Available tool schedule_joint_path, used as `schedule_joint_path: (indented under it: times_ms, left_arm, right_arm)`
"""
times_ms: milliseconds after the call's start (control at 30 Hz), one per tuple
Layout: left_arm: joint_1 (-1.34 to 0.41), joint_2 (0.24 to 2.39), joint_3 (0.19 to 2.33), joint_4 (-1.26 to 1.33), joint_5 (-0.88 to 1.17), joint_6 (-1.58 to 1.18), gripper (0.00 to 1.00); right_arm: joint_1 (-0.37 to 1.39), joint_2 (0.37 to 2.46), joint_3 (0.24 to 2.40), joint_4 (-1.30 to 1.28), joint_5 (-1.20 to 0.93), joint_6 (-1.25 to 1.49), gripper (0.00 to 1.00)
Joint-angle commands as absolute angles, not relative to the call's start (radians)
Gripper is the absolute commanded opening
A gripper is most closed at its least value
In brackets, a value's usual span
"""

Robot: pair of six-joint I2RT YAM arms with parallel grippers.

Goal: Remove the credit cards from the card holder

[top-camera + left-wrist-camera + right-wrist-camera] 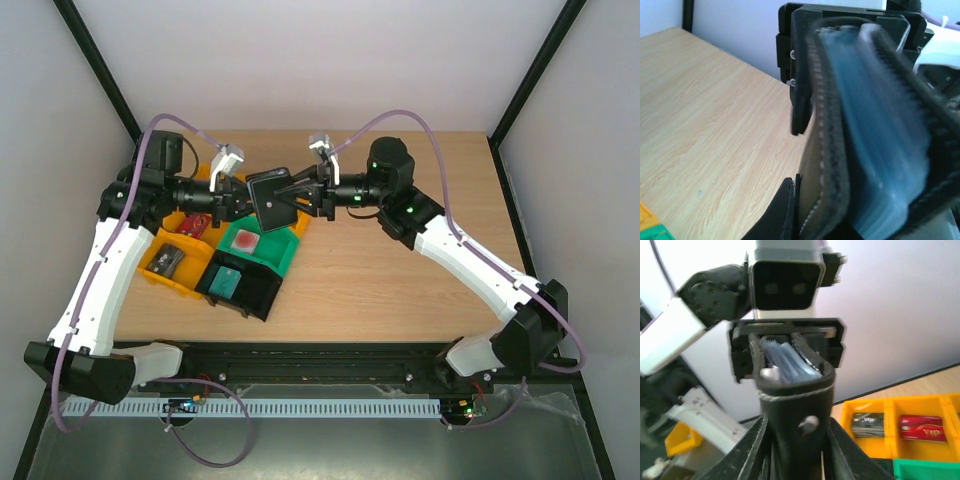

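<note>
The card holder (272, 198) hangs above the green bin (283, 252): right gripper (300, 195) opening at its spine, left gripper (247, 196) closed at its pocket end. We judge it limp, its credit cards stiff and slick; pinch an exposed edge.

AT THE BINS: The card holder (272, 195), a small black bifold with pale stitching and a snap stud on its face, hangs tilted above the counter (400, 270). The right fingers (747, 455) are opening around its folded end and the left fingers (785, 210) pinch its open end. Pale blue clear pockets (880, 150) fan between its covers. A red credit card (922, 428) lies flat in a yellow bin (865, 405), a pinkish card (246, 240) in the green bin (285, 252).
</note>
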State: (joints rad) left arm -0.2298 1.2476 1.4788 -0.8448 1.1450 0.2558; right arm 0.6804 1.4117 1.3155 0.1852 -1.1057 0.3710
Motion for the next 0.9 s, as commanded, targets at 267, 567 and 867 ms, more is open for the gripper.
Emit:
schedule_joint_path:
  times_ms: [267,567,867]
  left_arm:
    - [-0.161,1.186,1.32,-0.579,0.93,-0.046,0.02]
    - [-0.145,1.212,1.337,-0.61,0.947,-0.016,0.02]
    - [-0.14,1.242,1.381,-0.619,0.993,-0.018,0.02]
  right_arm:
    - [0.671,1.479,1.378,-0.026,-0.633,0.34,0.76]
    - [0.72,1.406,1.26,0.077,-0.826,0.202,0.94]
    - [0.724,1.429,1.258,0.124,-0.706,0.201,0.96]
